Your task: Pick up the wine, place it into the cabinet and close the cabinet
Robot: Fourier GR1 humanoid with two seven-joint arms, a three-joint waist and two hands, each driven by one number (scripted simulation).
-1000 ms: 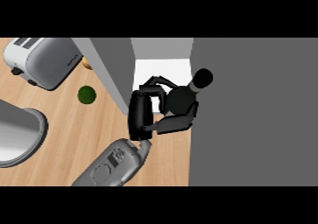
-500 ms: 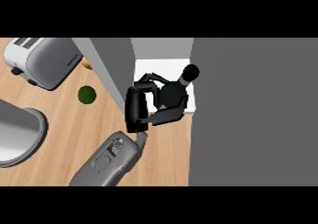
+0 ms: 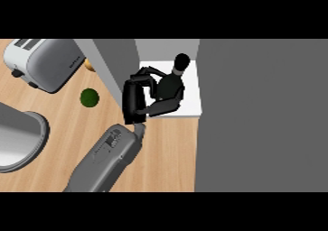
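Wooden counter (image 3: 170, 153) with a toaster (image 3: 43, 63) and a green fruit (image 3: 90, 97) at left; an open cabinet (image 3: 189, 72) shows its white shelf ahead. One hand (image 3: 136, 97), reaching from a grey forearm at lower centre, curls its fingers and thumb around the dark wine bottle (image 3: 173, 83), apparently to carry it inside. Bottle lies just right of the palm, over the shelf, neck pointing away. Which arm this is cannot be judged with certainty.

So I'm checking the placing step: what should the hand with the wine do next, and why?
Probably ease the wine bottle further in and down onto the white cabinet floor, then uncurl. The hand is curled round the bottle, which is already over the floor inside the open cabinet, between its grey walls, but it is still being carried deeper in. Whether the bottle touches down yet can't be told.
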